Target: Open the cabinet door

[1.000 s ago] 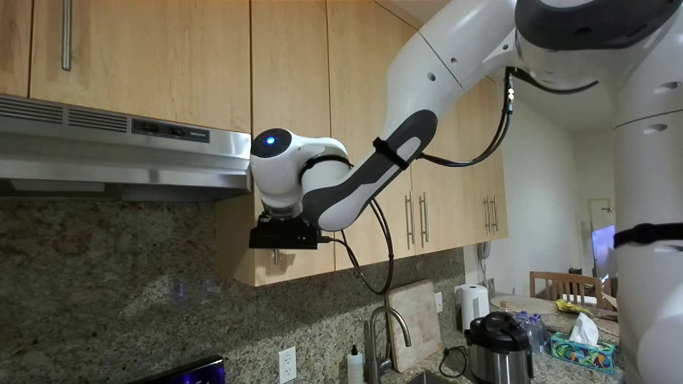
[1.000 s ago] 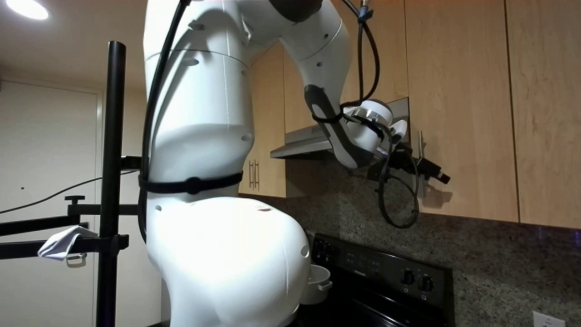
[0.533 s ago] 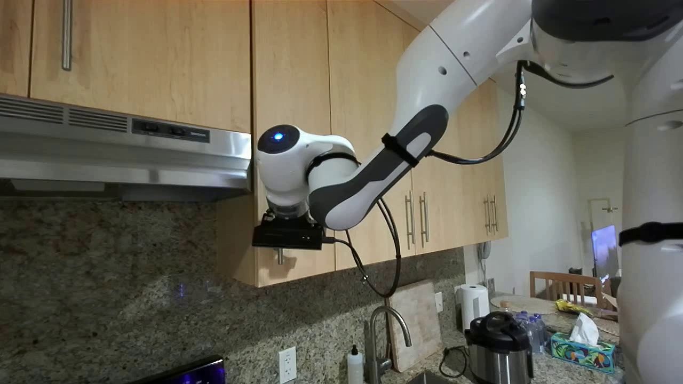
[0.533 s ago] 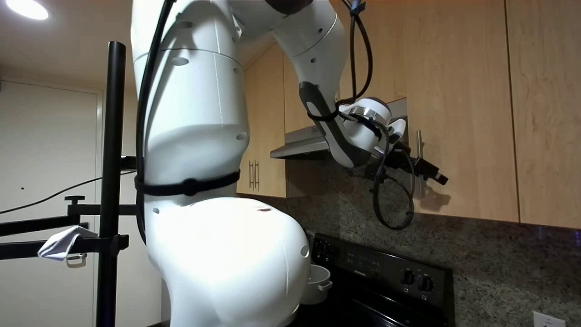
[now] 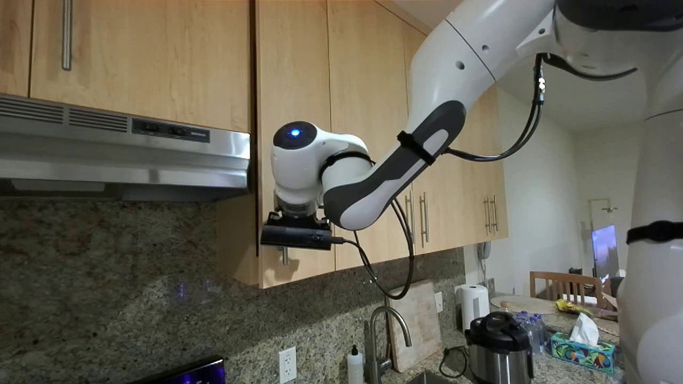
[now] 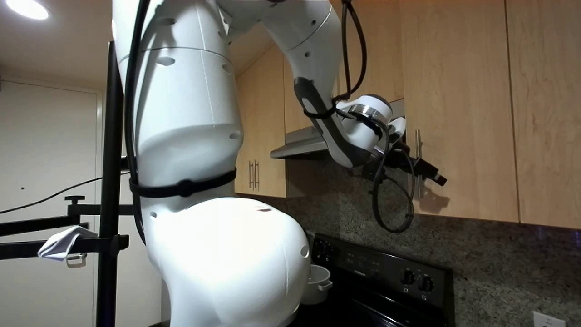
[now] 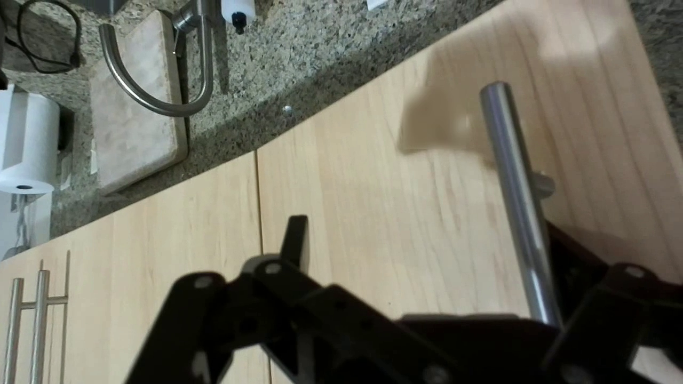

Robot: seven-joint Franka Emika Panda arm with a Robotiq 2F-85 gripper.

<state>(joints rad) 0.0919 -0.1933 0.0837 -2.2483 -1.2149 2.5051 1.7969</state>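
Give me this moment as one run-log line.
cabinet door: slightly ajar | gripper: open, at silver bar handle | contact: unclear | opening: unfinished

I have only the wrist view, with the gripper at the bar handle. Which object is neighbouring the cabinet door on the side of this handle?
Observer: The steel range hood sits beside the cabinet door, as both exterior views show.
Operator: Is this door fully shut?
Observer: It seems slightly ajar: in an exterior view, a dark gap runs along its edge next to the range hood.
Operator: And what is lower down there?
Observer: In an exterior view, a partly hidden white pot stands on the black stove.
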